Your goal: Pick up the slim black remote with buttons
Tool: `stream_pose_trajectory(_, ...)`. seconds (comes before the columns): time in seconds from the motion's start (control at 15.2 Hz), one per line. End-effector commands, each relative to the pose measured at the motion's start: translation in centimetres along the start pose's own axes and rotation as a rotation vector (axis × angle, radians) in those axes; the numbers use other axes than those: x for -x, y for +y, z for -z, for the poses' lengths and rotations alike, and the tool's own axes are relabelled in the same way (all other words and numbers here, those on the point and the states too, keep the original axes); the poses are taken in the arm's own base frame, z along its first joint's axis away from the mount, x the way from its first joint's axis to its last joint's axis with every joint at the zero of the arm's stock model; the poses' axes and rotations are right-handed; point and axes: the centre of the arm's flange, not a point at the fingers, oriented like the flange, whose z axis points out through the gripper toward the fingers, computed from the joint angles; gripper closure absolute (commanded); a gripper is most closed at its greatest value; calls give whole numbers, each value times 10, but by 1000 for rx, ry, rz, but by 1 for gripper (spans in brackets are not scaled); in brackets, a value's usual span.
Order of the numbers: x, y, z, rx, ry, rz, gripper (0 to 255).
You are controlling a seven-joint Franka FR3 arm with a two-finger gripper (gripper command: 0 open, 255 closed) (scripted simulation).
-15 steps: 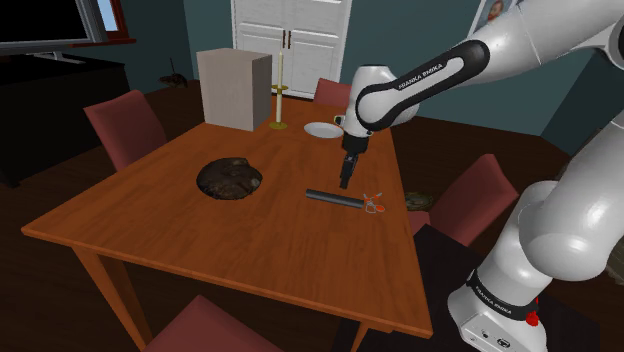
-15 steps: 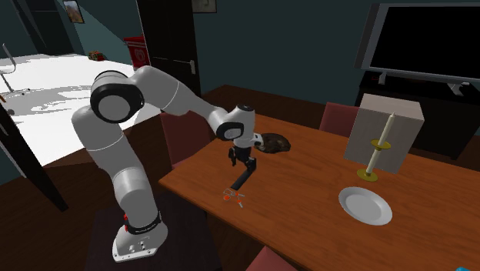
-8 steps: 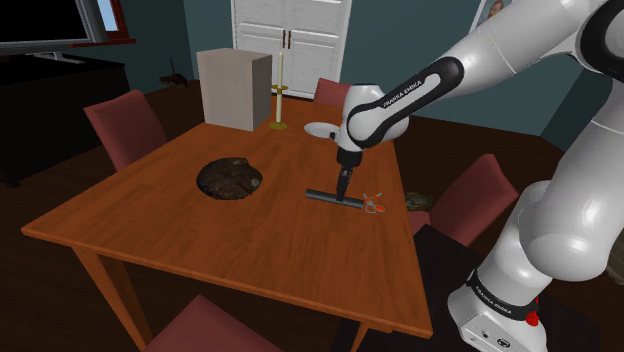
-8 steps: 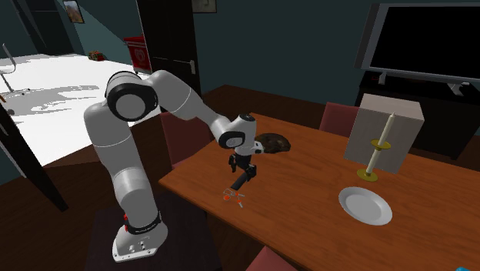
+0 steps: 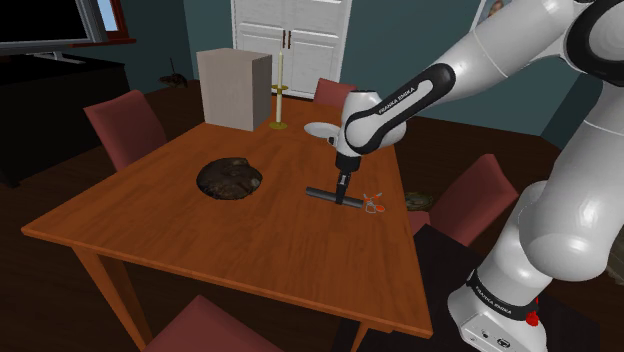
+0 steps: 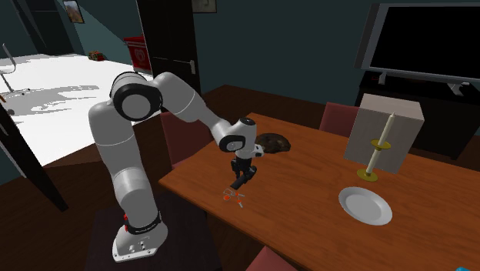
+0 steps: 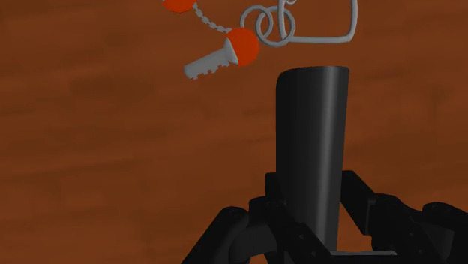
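The slim black remote (image 5: 323, 194) lies on the brown wooden table (image 5: 200, 245) near the edge at the shoulder view's right. My gripper (image 5: 342, 197) points straight down onto it and is shut on the remote, around the middle of its length. In the wrist view the remote (image 7: 311, 150) runs as a smooth dark bar away from the hand, clasped on both sides by the black fingers (image 7: 259, 221). From the second exterior view, the gripper (image 6: 241, 178) sits low on the remote (image 6: 243, 184), which rests on the tabletop.
A bunch of keys with orange caps (image 5: 375, 204) lies just beyond the remote's end (image 7: 232, 46). A dark round lump (image 5: 229, 179), a grey box (image 5: 235, 88), a candle on a stand (image 5: 279, 95) and a white plate (image 5: 322, 130) stand further off. Red chairs (image 5: 124, 128) surround the table.
The gripper has come down from above the remote onto it, and its fingers have shut on the remote. The remote has not moved.
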Motion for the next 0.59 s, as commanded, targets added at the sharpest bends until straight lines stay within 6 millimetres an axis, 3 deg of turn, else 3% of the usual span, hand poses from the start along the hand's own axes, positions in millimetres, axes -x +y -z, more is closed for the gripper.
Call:
stream_pose_trajectory(0.0, 1, -1, -2, -2, -4, 1, 255)
stream_pose_trajectory(0.33, 1, -1, -2, -2, -4, 1, 255)
stream_pose_trajectory(0.53, 1, -2, 14, -2, -4, 1, 255)
